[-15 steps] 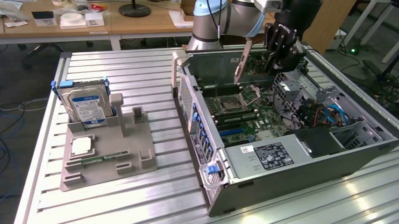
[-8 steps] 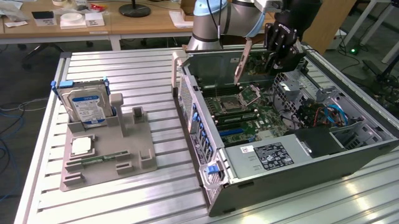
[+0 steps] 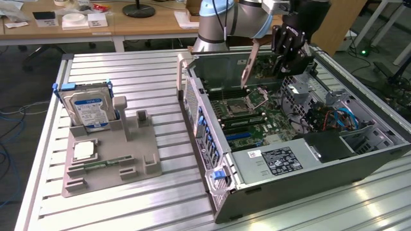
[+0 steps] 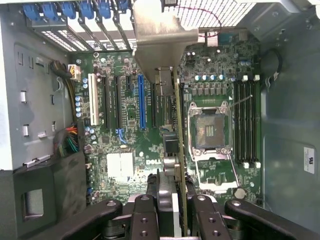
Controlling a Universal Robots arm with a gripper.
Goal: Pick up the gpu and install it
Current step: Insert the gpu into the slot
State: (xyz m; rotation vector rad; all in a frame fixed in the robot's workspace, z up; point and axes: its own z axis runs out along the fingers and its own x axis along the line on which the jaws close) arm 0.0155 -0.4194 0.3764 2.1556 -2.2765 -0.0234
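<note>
edgewise, thin gpu [image 4: 178, 130] in black gripper [image 4: 172, 201]

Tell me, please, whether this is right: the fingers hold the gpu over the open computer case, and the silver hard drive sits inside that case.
Not quite: the exterior view shows the hard drive standing in the grey fixture on the table, outside the computer case. The fingers do hold the gpu over the open case.

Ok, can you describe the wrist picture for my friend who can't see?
The gripper holds the gpu edge-on over the green motherboard inside an open computer case. A blue slot and an empty processor socket sit either side of the card.
</note>
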